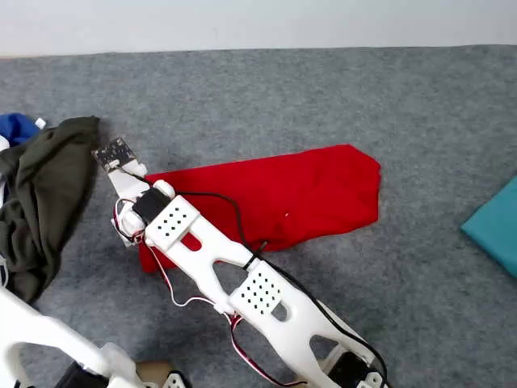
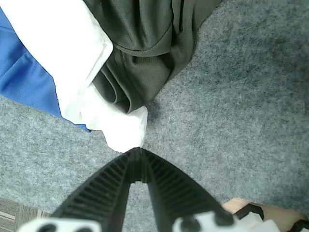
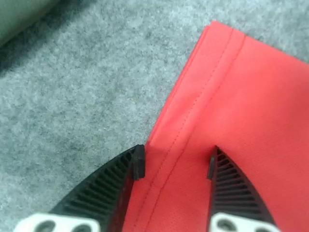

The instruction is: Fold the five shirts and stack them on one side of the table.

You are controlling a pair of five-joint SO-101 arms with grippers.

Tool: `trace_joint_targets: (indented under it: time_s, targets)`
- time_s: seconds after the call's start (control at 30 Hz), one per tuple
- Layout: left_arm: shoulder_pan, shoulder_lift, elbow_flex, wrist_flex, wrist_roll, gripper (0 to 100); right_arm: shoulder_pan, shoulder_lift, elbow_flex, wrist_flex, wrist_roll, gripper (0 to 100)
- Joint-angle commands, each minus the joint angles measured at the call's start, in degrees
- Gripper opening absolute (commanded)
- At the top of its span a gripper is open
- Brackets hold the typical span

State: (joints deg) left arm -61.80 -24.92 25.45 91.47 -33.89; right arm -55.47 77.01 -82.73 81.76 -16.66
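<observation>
A red shirt (image 1: 291, 194) lies spread flat mid-table on the grey mat (image 1: 323, 97). My right arm (image 1: 174, 222) stretches from the near edge to the shirt's left end. In the right wrist view my right gripper (image 3: 175, 164) is open, one finger on each side of the hemmed edge of the red shirt (image 3: 241, 121), low over the cloth. My left gripper (image 2: 140, 154) is shut on nothing, above bare mat just short of a heap: a white shirt (image 2: 72, 48), a dark olive shirt (image 2: 145, 43) and a blue shirt (image 2: 24, 82).
The olive shirt (image 1: 40, 194) and a bit of the blue shirt (image 1: 16, 125) are bunched at the table's left edge. A teal shirt (image 1: 497, 226) lies at the right edge. My left arm (image 1: 48, 331) crosses the near left corner.
</observation>
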Motion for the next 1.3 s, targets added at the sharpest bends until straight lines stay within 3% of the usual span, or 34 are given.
trace_joint_targets:
  time_s: [0.0, 0.07, 0.27, 0.37, 0.77, 1.13, 1.27]
  targets:
    - [0.09, -2.20, -0.13, -0.79, -0.35, 0, -0.40, 0.31, -0.79, -0.57, 1.67, 21.9]
    - [0.09, -2.20, -0.13, -0.79, -0.35, 0, -0.40, 0.31, -0.70, -0.31, 1.93, 21.1]
    - [0.09, -2.20, -0.13, -0.79, -0.35, 0, -0.22, 0.31, -0.70, -0.66, 3.34, 4.3]
    - [0.09, -2.20, -0.13, -0.79, -0.35, 0, -0.04, 0.31, -0.70, -0.66, 4.04, 0.9]
    - [0.09, -2.20, -0.22, -0.53, -0.53, 0, 3.38, -1.01, -3.87, 2.07, 4.04, 0.9]
    - [0.18, -2.20, -0.22, -0.70, -0.53, 0, 5.67, -7.96, -13.54, 20.62, 4.13, 0.9]
    - [0.18, -2.20, -0.22, -0.79, -0.53, 0, 9.80, -11.56, -13.54, 20.79, 4.40, 0.9]
